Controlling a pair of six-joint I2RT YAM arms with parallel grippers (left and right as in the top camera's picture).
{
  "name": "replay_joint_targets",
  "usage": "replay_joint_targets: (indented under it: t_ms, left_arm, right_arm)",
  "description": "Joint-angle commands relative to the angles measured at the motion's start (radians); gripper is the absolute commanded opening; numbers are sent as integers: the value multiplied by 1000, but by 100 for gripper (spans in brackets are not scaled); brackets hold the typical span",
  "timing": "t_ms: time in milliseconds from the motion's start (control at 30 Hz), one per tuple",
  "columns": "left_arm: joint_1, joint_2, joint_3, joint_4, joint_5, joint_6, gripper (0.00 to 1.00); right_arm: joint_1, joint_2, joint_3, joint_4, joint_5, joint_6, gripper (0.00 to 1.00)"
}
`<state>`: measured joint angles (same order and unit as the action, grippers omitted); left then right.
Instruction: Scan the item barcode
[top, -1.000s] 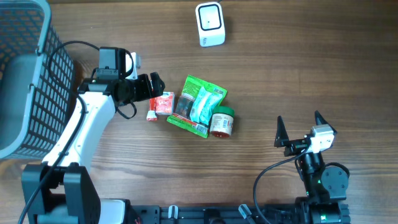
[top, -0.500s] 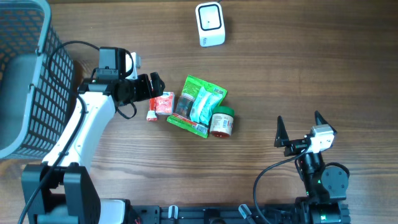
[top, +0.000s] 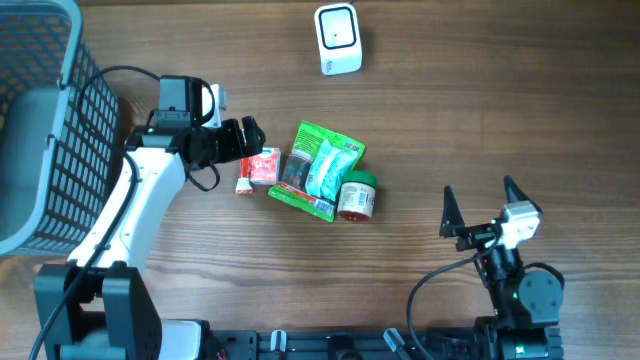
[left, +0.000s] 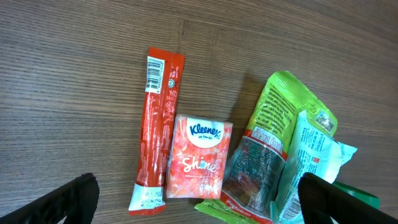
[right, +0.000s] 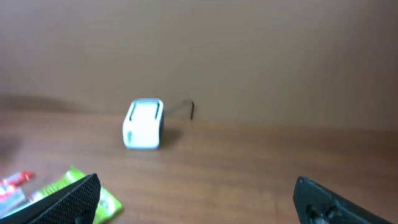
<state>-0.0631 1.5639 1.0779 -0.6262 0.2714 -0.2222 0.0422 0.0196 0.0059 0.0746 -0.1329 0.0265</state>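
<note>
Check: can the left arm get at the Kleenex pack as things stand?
Probably yes. The left gripper hangs open above the Kleenex pack, with nothing on top of it. The red sachet and green pouch lie close on either side, so closing fingers may nudge them.

Work surface: a brown wooden table (top: 520, 110), its fine grain running left to right in the overhead view (lighting even, shadows soft). Behind its far edge stands a plain tan wall (right: 261, 43).
</note>
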Motion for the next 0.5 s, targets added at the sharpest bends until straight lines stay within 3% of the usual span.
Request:
replay_joint_targets:
  t_ms: [0,233,467]
  left_arm:
    - [8,-11,14,1,16,2,100]
    - [8,-11,14,1,16,2,100]
    - [8,-11,14,1,16,2,100]
  right_arm:
    - [-3,-2,-1,15,-25,55,100]
    - [-3,-2,60,-117,-25,138,100]
    - [-3,77,329,-348,-24,143,100]
